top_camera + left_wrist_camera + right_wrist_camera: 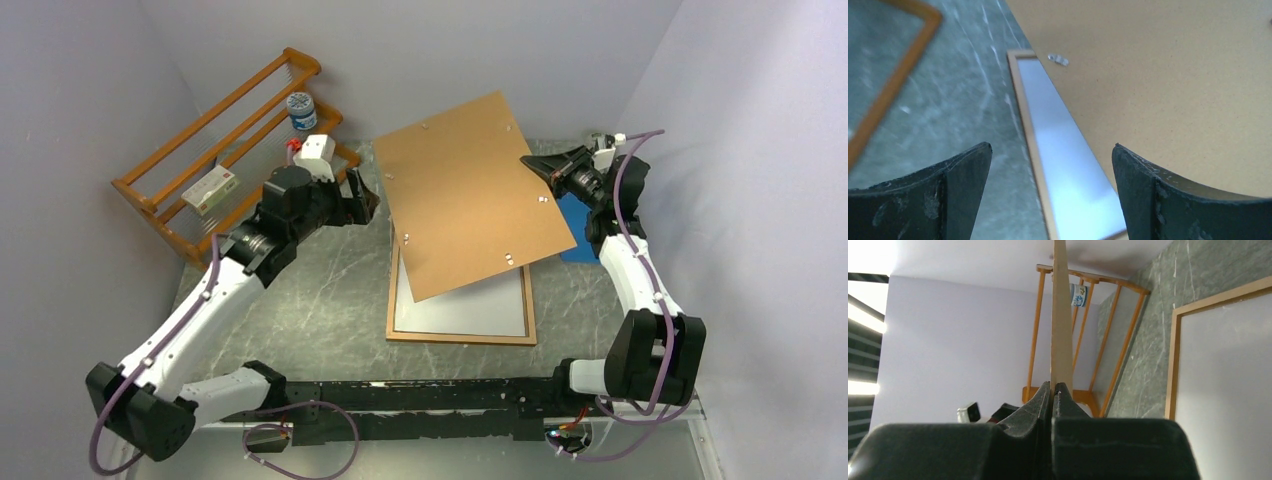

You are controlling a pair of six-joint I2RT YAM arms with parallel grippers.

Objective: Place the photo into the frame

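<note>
The frame [460, 338] lies flat on the table, its thin light-brown rail [1023, 100] around a pale, shiny surface. Whether that surface is the photo's white back or bare glass I cannot tell; no printed side shows. A plain brown backing board [470, 190] hangs tilted over the frame's far half. My right gripper [530, 163] is shut on the board's right edge, seen edge-on [1062, 315] between its closed fingertips [1054, 385]. My left gripper [365, 200] stands open just left of the board, nothing between its fingers [1050, 146].
An orange wooden rack [220, 150] leans at the back left with a small jar [301, 110] and a white box [210, 188] on it. A blue sheet [575, 215] lies under the right arm. Small metal clips [1058, 59] dot the board.
</note>
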